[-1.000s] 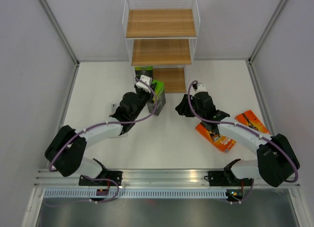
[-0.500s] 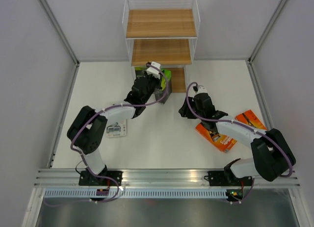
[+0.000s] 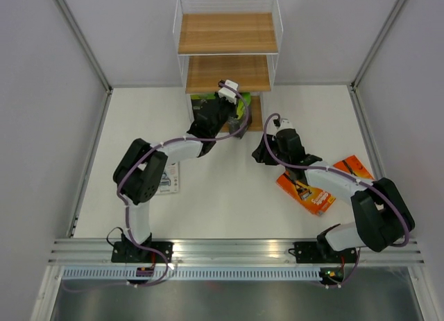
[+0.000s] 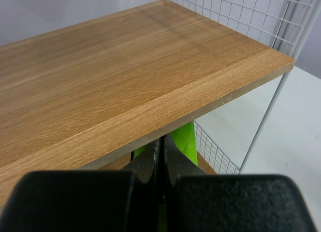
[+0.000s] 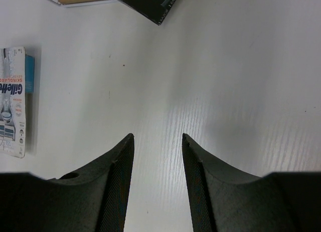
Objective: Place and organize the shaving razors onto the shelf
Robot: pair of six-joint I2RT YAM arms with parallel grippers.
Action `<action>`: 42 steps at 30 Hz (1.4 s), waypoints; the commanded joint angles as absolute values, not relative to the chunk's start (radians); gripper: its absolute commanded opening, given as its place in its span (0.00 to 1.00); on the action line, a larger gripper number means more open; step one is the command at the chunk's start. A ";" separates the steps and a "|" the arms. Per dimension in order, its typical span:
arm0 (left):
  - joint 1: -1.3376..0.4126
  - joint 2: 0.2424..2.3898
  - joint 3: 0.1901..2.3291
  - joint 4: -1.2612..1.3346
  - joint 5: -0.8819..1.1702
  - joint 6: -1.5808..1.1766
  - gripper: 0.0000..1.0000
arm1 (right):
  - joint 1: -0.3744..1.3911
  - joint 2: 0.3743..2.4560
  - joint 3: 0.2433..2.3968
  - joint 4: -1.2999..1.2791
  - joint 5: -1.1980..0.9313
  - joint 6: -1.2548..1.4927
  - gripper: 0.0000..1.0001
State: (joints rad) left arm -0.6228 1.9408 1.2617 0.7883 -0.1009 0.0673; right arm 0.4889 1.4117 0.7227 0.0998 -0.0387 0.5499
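My left gripper [image 3: 234,111] is shut on a black razor pack with a lime-green end [image 3: 242,106] and holds it at the front of the shelf's [image 3: 227,73] bottom tier. In the left wrist view the fingers [image 4: 150,159] pinch the pack's green end [image 4: 185,141] just under the middle board [image 4: 125,81]. A second black-and-green pack [image 3: 202,98] stands on the bottom tier at the left. My right gripper [image 3: 261,152] is open and empty over the table [image 5: 158,137]. Two orange packs [image 3: 305,193] [image 3: 357,170] lie on the table at the right. The light-blue blister pack [image 3: 166,179] [image 5: 12,101] lies at the left.
The shelf's white wire frame [image 4: 281,86] stands close to the right of the held pack. The held pack's black corner [image 5: 150,1] shows at the top of the right wrist view. Grey walls enclose the table on three sides.
My left arm has stretched forward and pushed the black-and-green pack farther onto the shelf's bottom tier. The blister pack now lies uncovered. The right gripper has barely moved.
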 commanded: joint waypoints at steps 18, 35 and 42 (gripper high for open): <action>-0.615 1.950 1.347 0.835 -0.005 0.092 0.19 | 0.480 1.491 0.769 0.209 -0.083 0.580 0.49; -0.615 1.786 1.244 0.818 0.040 0.061 0.52 | 0.480 1.529 0.767 0.247 -0.106 0.595 0.49; -0.617 1.619 1.077 0.796 0.052 -0.031 0.63 | 0.479 1.540 0.802 0.238 -0.103 0.586 0.49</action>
State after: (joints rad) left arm -0.6209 1.7267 1.1339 0.7410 0.0418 0.0429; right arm 0.4839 1.5360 0.7525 0.2028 -0.0933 0.5835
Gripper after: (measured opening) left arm 0.617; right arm 0.490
